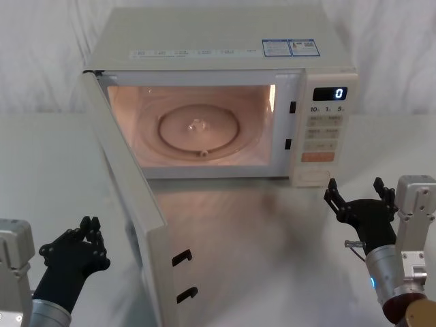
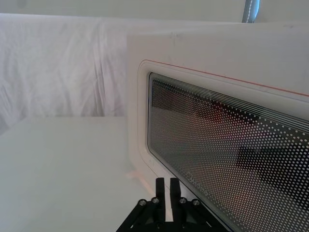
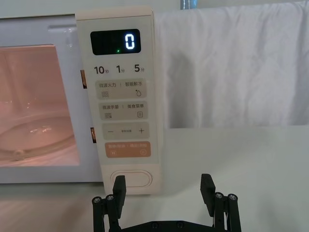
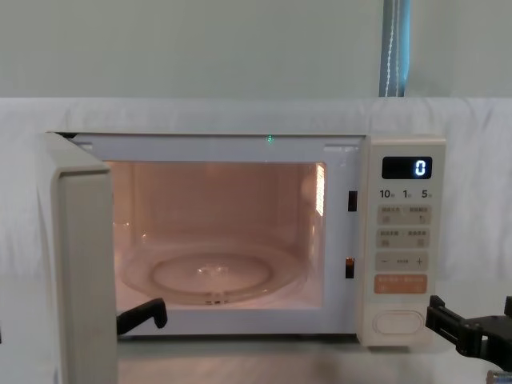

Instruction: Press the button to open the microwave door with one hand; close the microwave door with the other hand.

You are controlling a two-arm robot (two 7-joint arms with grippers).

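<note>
With the cream, mesh-windowed microwave door [image 1: 139,225] swung wide at near left, your closed-fingered left gripper [image 1: 87,236] should push its rigid, smooth outer panel; your spread-fingered right gripper [image 1: 360,193] idles near the cream oval button [image 3: 131,179]

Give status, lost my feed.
Cream microwave door swung open, cavity lit. Right gripper open before pill-shaped cream button. Left gripper shut, outside door. Nothing blocking.

Microwave door [image 1: 129,225] stands open between left hand [image 1: 90,235] and right hand [image 1: 357,194].
</note>
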